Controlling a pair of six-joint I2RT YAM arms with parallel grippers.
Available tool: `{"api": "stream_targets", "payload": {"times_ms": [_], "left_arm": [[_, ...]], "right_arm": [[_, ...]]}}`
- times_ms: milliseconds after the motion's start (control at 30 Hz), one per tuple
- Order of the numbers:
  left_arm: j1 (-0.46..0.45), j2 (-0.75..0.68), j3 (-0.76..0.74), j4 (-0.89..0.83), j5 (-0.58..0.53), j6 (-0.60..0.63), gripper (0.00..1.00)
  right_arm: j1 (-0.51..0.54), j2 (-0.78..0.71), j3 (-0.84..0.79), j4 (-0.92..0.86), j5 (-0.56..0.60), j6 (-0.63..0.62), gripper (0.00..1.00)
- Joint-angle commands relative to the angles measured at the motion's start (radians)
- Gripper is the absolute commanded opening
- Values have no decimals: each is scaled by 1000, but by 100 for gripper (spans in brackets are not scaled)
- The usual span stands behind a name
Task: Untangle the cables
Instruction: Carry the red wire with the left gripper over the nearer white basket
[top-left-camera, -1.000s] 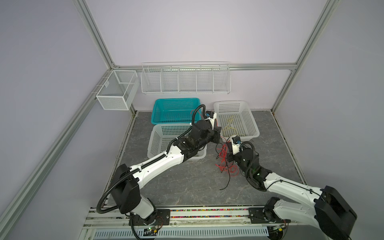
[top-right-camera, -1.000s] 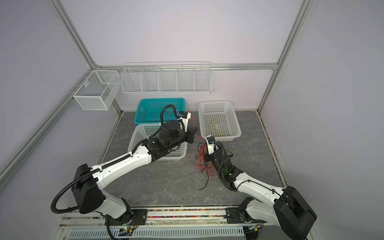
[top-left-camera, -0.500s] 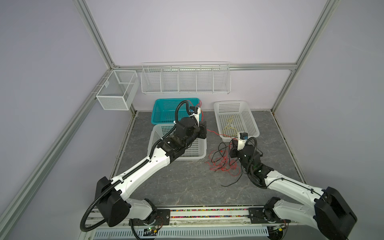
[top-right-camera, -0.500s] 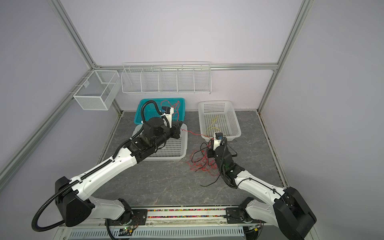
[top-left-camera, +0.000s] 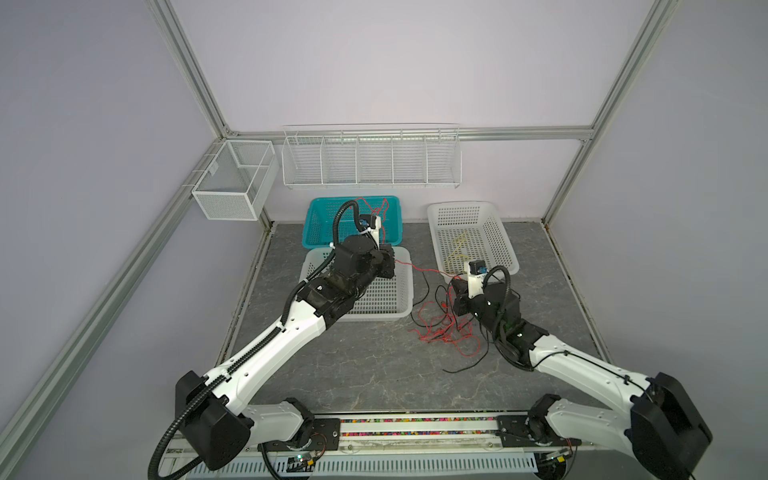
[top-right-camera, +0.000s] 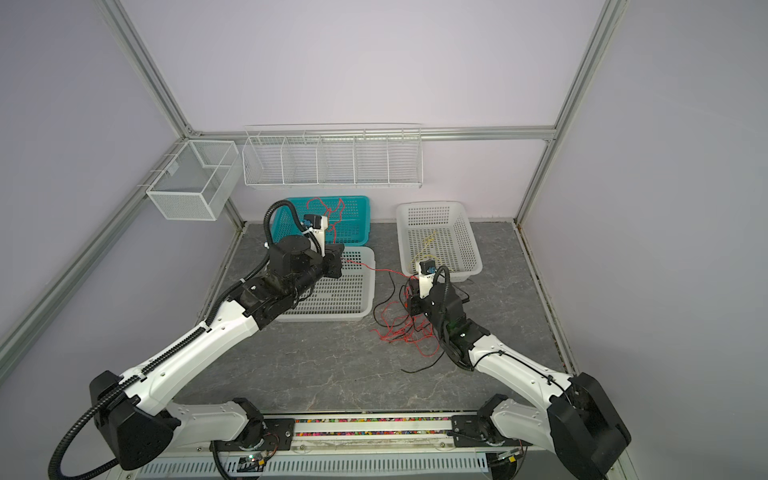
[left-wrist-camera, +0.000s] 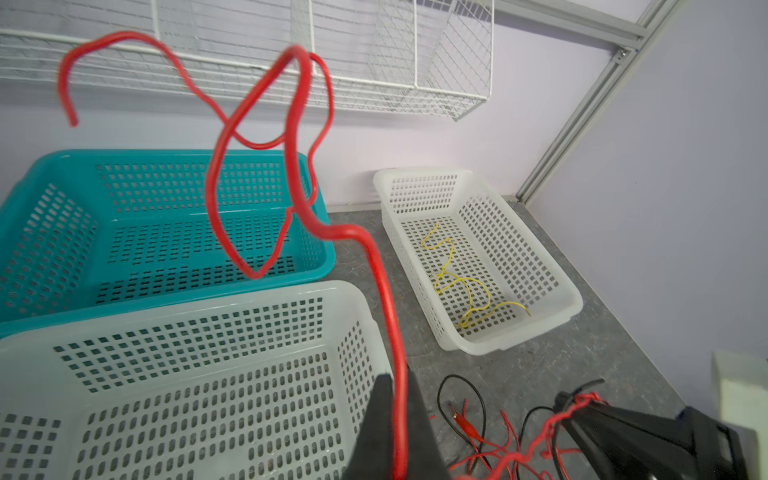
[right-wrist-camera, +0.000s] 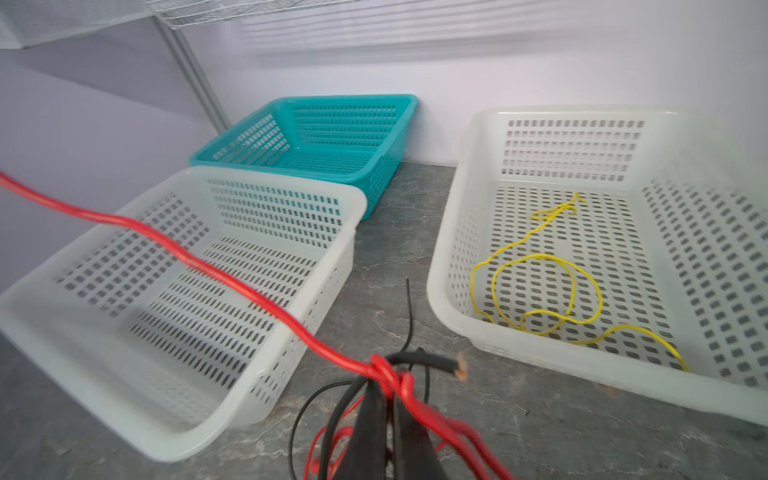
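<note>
Nearest the rail, the loose cables (top-left-camera: 442, 332) lie in a red-and-black heap on the table (top-left-camera: 353, 370), just ahead of the right arm. The right gripper (right-wrist-camera: 388, 388) is clamped on a knot of red and black strands at the heap's far edge, well above the table.

From that knot one red cable (left-wrist-camera: 388, 307) runs nearly straight toward the robot's left and upward to the left gripper (left-wrist-camera: 398, 377), which is clamped on it above the near white basket (top-left-camera: 357, 318). This line is the governing axis. In my judgement, further pull along it loads the knot (and may tighten it).

Beyond the left gripper, the cable's free end loops in the air over the teal basket (top-left-camera: 320, 224), where room is open. A yellow cable (right-wrist-camera: 540, 257) lies in the far white basket (top-left-camera: 507, 249), well apart.
</note>
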Motion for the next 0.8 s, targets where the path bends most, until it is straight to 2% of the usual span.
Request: {"api": "stream_targets", "payload": {"times_ms": [0,167,433,767], "left_arm": [[78,-79,7,33,-216,35,0],[78,-64,-35,73,-111,17,0],[78,-68,-56,106,-49,18,0],[78,-73,-53,-5,-159,62,0]], "right_arm": [[-79,-16,25,-275,-23,-53,8],[-82,-8,116,-330,-124,-83,15],[-81,59,192,-335,-175,-69,22],[-81,111,180,-321,-181,-66,40]]}}
